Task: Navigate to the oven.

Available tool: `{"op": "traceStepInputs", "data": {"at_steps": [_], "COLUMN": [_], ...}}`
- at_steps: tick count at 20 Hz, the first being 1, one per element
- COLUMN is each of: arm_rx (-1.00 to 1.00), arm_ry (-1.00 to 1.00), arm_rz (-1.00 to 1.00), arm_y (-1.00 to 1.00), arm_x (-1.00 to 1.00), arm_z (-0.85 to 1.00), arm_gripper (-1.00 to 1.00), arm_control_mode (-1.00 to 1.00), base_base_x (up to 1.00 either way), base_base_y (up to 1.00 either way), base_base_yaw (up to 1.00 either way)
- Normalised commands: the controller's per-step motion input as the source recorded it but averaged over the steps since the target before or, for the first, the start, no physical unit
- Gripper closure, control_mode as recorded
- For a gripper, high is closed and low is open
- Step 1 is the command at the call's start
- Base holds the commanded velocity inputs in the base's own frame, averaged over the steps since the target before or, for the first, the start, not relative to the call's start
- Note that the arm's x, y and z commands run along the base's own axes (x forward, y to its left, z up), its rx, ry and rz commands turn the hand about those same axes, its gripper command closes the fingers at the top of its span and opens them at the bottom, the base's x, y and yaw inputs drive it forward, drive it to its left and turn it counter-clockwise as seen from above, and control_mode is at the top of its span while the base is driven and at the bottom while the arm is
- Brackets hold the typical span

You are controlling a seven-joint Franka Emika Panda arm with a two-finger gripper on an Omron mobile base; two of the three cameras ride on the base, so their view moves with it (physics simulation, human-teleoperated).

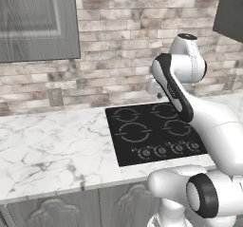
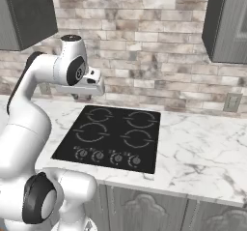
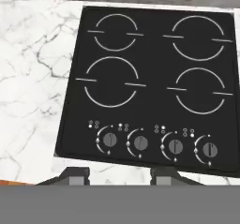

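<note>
Four burners: flat black glass cooktop (image 3: 150,82) in white marble counter (image 1: 52,150) (not the goal).
Oven: unseen; turn base to search.
Gripper (image 3: 119,174): empty, tips parted.

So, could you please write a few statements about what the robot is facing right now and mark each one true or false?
1. The cooktop has four ring burners. True.
2. A pot stands on the cooktop. False: its black surface is bare.
3. Four round knobs run along the cooktop's near edge. True.
4. The claw is gripping one of the knobs. False: its fingertips sit apart over the marble counter, holding nothing.
5. The wall behind the counter is plain white plaster. False: it is a brick-pattern backsplash.
6. A wall outlet sits on the backsplash. True.
</note>
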Motion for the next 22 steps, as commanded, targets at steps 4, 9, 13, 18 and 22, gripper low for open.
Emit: {"op": "traceStepInputs", "data": {"at_steps": [4, 9, 13, 18, 22], "arm_rx": [0.00, 0.00, 0.00, 0.03, 0.00], "arm_ry": [0.00, 0.08, 0.00, -0.01, 0.00], "arm_rz": [0.00, 0.03, 0.00, 0.00, 0.00], "arm_y": [0.06, 0.23, -0.09, -0.29, 0.00], "arm_x": [-0.38, -0.92, -1.00, -0.54, 0.00], "arm_z": [0.00, -0.30, -0.40, -0.13, 0.00], "arm_gripper": [-1.00, -1.00, -1.00, -1.00, -1.00], "arm_control_mode": [-1.00, -1.00, -1.00, 1.00, 1.00], "base_base_x": [0.00, 0.00, 0.00, -0.07, -0.64], "base_base_y": [0.00, 0.00, 0.00, -0.06, -0.22], "base_base_yaw": [0.00, 0.00, 0.00, 0.00, 0.00]}}
